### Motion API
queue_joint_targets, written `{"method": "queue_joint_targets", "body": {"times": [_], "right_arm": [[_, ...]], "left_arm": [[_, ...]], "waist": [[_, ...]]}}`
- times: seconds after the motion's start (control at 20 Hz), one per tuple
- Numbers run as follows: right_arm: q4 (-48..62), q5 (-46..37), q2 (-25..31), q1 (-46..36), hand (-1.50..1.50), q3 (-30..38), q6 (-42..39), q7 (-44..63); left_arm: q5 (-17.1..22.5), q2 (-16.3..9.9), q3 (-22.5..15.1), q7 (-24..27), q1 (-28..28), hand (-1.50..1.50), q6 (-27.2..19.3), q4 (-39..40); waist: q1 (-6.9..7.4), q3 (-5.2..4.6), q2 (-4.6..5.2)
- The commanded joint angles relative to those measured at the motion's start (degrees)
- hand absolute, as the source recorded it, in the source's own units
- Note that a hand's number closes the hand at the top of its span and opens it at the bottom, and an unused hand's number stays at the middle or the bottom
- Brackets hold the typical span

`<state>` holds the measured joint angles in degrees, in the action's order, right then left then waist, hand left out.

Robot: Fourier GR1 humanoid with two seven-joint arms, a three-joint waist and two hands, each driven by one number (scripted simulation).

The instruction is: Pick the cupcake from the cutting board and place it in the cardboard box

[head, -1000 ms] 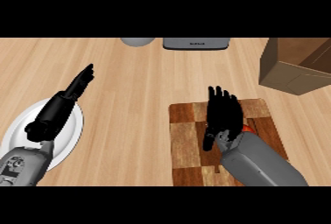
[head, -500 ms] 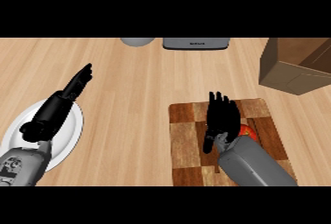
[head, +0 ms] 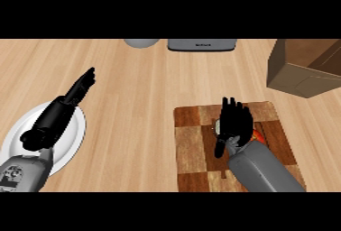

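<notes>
Head view: we see the right robot hand [head: 234, 122] spread flat over the cutting board [head: 193, 149], fingers straight and apart, closed on nothing. Just beside its palm a sliver of red and orange shows, the cupcake [head: 256, 134], mostly hidden under the hand; we cannot tell whether they touch. The left robot hand [head: 66, 103] lies open and straight over a white plate [head: 73, 135] at the left. The cardboard box [head: 306, 67] sits at the upper right, well apart from the board, with bare table [head: 153, 90] between. A grey appliance [head: 202, 44] and a grey round object [head: 141, 42] sit at the far edge.
</notes>
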<state>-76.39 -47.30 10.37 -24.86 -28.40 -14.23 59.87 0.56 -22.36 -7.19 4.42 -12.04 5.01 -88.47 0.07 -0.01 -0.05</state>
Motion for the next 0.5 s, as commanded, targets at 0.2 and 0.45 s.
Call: {"method": "queue_joint_targets", "body": {"times": [0.2, 0.45], "right_arm": [[6.1, -5.2, -1.1, 1.1, 1.5, 0.9, 1.1, -8.5], [5.7, -12.5, -2.0, 0.9, 1.5, -0.7, 6.3, -9.2]], "left_arm": [[-2.5, 3.9, 1.2, -1.4, -3.1, 0.0, 1.2, 2.8], [-2.9, 2.5, 3.0, 1.4, 2.0, 0.0, 3.1, -0.1]], "waist": [[-0.05, 0.01, 0.12], [0.18, 0.01, 0.06]]}}
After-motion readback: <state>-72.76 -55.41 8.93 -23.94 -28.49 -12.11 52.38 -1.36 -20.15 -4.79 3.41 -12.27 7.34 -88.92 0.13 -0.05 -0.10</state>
